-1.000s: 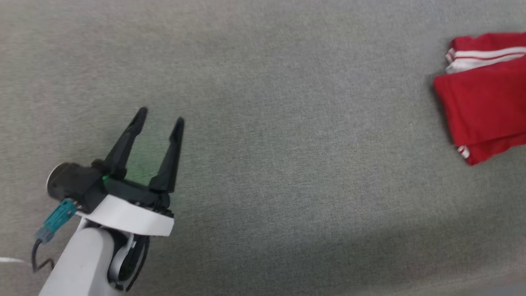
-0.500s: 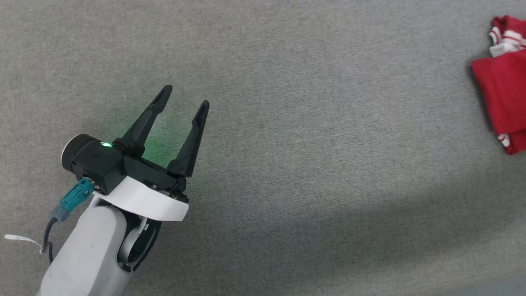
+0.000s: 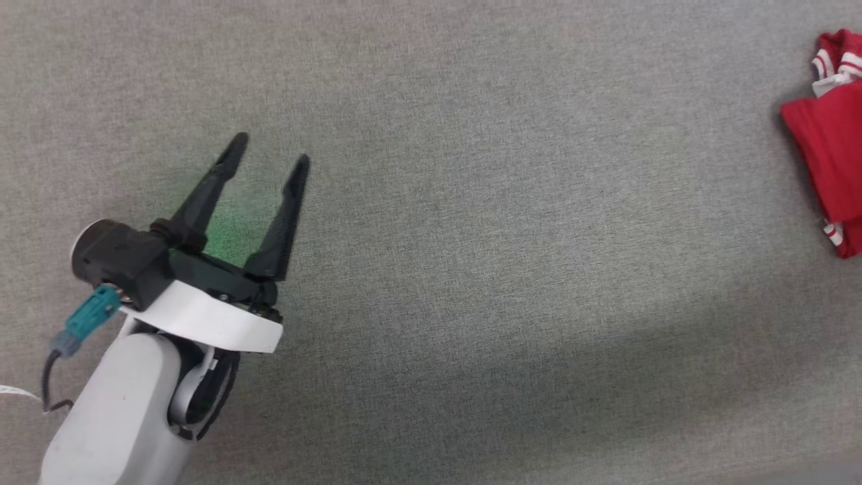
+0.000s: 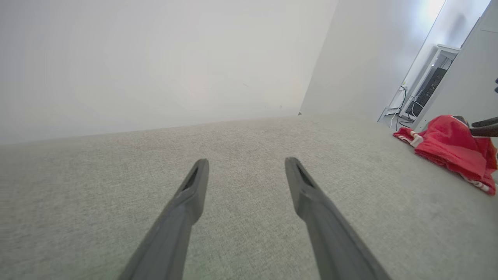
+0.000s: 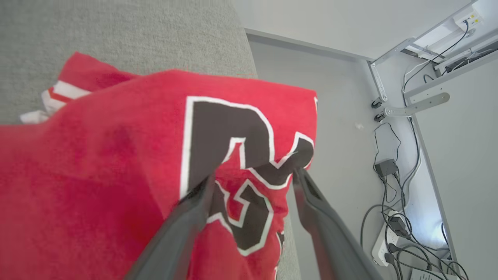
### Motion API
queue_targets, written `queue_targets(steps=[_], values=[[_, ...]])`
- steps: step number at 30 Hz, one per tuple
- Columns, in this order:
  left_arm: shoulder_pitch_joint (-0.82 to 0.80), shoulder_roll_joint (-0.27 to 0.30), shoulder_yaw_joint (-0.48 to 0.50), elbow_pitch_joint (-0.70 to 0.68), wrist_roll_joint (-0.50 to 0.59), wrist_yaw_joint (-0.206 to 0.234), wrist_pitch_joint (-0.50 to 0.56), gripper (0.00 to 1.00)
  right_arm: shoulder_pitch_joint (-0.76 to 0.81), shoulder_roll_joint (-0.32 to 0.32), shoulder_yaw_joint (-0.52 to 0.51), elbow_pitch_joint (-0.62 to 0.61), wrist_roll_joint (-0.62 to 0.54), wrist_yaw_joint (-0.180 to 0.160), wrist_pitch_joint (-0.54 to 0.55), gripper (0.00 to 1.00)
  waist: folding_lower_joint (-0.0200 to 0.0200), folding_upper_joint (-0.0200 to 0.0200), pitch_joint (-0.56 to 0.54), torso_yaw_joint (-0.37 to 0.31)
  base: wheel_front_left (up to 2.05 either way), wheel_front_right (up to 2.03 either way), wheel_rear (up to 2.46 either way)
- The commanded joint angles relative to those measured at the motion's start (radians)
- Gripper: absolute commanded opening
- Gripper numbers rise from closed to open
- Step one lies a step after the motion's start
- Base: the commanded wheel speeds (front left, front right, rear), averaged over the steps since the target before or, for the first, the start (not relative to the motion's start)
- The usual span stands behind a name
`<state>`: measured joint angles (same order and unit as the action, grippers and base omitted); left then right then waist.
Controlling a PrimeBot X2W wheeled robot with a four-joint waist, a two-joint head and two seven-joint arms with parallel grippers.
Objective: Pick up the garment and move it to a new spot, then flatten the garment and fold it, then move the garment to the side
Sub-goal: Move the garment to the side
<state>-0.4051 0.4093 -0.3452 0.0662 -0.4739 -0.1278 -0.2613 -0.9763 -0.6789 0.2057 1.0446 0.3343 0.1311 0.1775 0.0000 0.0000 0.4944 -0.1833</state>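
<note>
The garment point(image 3: 832, 148), red with white-striped trim, lies bunched at the far right edge of the head view. In the right wrist view the garment point(image 5: 97, 155) shows black digits outlined in white. There my right gripper point(image 5: 253, 177) is on it with its fingers spread wide; fabric sits between them and behind the left finger. My left gripper point(image 3: 271, 149) hovers open over the bare grey surface at the lower left, far from the garment point(image 4: 447, 146). Nothing is between the fingers of the left gripper point(image 4: 246, 162).
A grey fabric-covered surface point(image 3: 471, 269) spreads across the head view. Its edge point(image 5: 249, 70) runs right beside the garment. Below it are a floor with cables and a power strip point(image 5: 393, 233). A white wall point(image 4: 155, 58) rises behind the surface.
The head camera has swung, so less of the garment shows at the right edge than a second ago. The left gripper has stayed open over the bare surface.
</note>
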Motion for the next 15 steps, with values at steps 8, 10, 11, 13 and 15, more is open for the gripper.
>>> queue_targets(steps=[8,10,11,13,15], values=[[0.055,-0.018,0.067,0.004,0.012,-0.003,-0.005,1.0,0.02,0.024,-0.003,-0.028,0.054,-0.001,-0.079,1.0,0.0,0.0,-0.061,0.005,0.0,0.0,0.0],[0.074,-0.023,0.092,0.004,0.011,-0.003,-0.005,1.0,0.039,0.035,0.002,-0.042,0.071,-0.001,-0.101,1.0,0.0,0.0,-0.078,0.007,0.0,0.0,0.0],[0.085,-0.026,0.101,0.004,0.013,-0.003,-0.005,1.0,0.051,0.047,0.006,-0.054,0.083,-0.001,-0.112,1.0,0.0,0.0,-0.088,0.008,0.0,0.0,0.0],[0.106,-0.031,0.124,0.008,0.02,-0.003,-0.005,1.0,0.07,0.059,0.012,-0.075,0.099,-0.001,-0.133,1.0,0.0,0.0,-0.106,0.012,0.0,0.0,0.0],[0.125,-0.042,0.144,0.007,0.026,-0.003,-0.005,1.0,0.095,0.074,0.022,-0.101,0.119,-0.001,-0.159,1.0,0.0,0.0,-0.124,0.018,0.0,0.0,0.0]])
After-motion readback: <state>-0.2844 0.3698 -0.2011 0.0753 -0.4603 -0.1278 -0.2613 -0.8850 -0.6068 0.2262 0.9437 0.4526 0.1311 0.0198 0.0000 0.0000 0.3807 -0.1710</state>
